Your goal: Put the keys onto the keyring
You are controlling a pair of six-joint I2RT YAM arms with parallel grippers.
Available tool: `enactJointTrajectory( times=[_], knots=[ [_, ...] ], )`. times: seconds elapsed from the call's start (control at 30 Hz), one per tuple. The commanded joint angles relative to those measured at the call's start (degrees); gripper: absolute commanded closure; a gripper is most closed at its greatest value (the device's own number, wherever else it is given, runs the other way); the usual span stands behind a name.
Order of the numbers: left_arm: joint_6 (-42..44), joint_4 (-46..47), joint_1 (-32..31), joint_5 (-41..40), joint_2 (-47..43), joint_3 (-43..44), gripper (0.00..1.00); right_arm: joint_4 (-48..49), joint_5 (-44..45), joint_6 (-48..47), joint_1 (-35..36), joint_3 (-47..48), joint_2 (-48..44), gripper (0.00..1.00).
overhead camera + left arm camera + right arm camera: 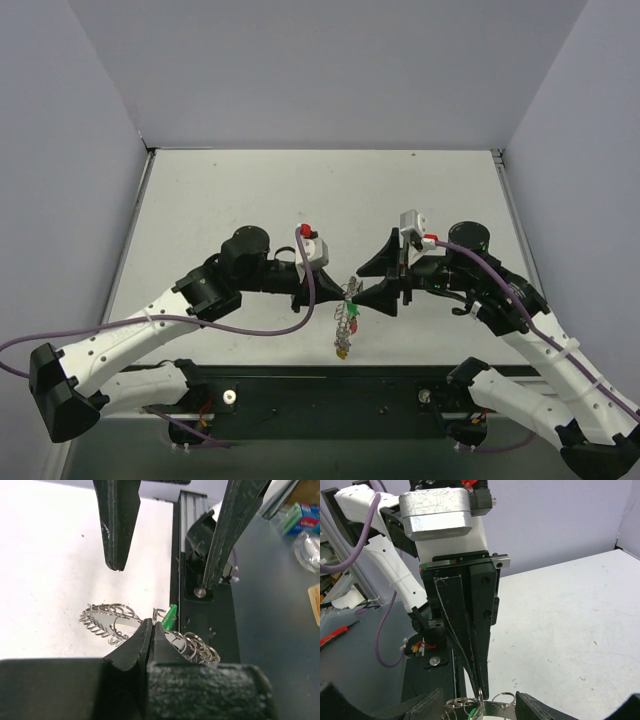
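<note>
Two arms are meeting over the middle of the table (250, 190), and one keyring (110, 621), a thin silver hoop fringed with many small wire loops, is hanging between them. The left gripper (150, 630) is clenching it, fingers pressed flat together on the rim, with loops spilling out to either side of the pinch. The right gripper (161, 577) is standing released, its two fingers spread wide on either side of the left fingertips and gripping nothing. Three coloured key heads are showing on the ring from overhead: a green key (352, 293) up by the pinch, a red key (356, 312) just below it and a yellow key (342, 352) at the lowest end; more cannot be made out at that size. From the left wrist only the green head is peeking out beside the closed fingers, which are hiding the middle of the ring. Two purple cables (230, 325) are trailing along the arms, and one black base rail (330, 395) is running along the near edge under them. The table is lying pale and matte, and plain grey walls (320, 70) are closing it in on three sides.
</note>
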Motion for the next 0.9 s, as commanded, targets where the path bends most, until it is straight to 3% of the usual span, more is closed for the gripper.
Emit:
enactJointTrajectory(
  times=[0.0, 0.2, 0.47, 0.67, 0.87],
  knots=[
    [-5.9, 18.1, -0.4, -3.1, -4.0, -2.9, 1.00, 5.6, 1.7, 2.1, -0.1, -1.1, 0.0, 0.42],
    [-9.6, 31.1, -0.3, -3.6, -6.8, -9.7, 1.00, 6.0, 1.6, 3.8, -0.1, -0.8, 1.4, 0.43],
    [-11.2, 40.7, -0.3, -4.2, -8.5, -15.2, 1.00, 6.1, 0.2, 5.4, -0.2, -0.4, 2.9, 0.48],
    [-10.1, 41.9, -0.4, -4.8, -9.4, -16.3, 1.00, 6.2, -2.2, 6.0, -0.2, -0.4, 3.9, 0.57],
    [-8.3, 42.0, -0.4, -6.1, -10.4, -16.7, 1.00, 6.1, -2.6, 6.7, -0.3, -0.9, 4.1, 0.58]
  ],
)
